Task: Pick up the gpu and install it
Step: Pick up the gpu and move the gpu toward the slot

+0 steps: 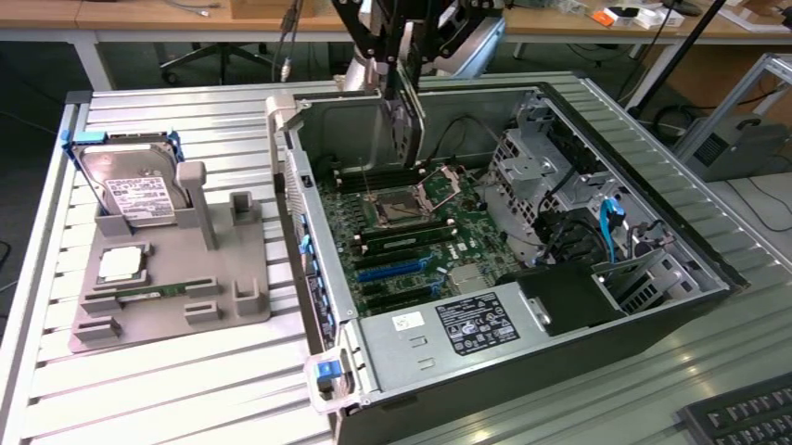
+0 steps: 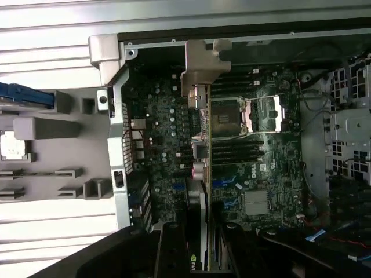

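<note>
- Your claw (image 1: 399, 69) clamps the thin flat gpu (image 1: 409, 139) on edge, upper centre of frame.
- Silver bracket (image 2: 203, 63) seemingly hangs above the green motherboard (image 1: 433, 232) inside the metal case (image 1: 287, 139).

We find open room above the motherboard (image 1: 427, 243) inside the case (image 1: 292, 167). The drive cage (image 1: 535, 171) crowds the exterior view's right, the power supply (image 1: 465, 324) fills one end, and the gpu (image 1: 405, 128) hangs mid-opening.

Reaching straight down from above with the gpu (image 1: 402, 74) clamped.
Holds the gpu (image 1: 406, 130) edgewise between two dark fingers (image 2: 170, 255), pinching its upper edge; hangs vertical at the exterior view's top middle.
</note>
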### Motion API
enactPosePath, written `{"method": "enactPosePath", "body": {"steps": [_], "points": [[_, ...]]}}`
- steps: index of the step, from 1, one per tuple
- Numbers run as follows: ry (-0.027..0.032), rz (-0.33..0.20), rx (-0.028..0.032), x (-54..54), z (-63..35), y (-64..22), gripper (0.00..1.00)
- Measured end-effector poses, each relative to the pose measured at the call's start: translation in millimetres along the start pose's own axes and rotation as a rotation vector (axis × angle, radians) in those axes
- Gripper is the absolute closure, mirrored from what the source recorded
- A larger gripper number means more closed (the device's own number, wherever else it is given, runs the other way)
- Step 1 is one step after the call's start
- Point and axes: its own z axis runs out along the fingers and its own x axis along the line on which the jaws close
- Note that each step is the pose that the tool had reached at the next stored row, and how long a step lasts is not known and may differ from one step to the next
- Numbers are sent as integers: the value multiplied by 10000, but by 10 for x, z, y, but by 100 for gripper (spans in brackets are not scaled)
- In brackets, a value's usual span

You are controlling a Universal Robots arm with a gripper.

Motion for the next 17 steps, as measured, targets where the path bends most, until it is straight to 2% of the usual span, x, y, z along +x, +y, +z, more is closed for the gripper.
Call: {"method": "enactPosePath", "body": {"steps": [3, 17], "points": [[6, 0, 21, -320, 102, 23, 73], [7, -3, 115, -687, 293, 47, 73]]}}
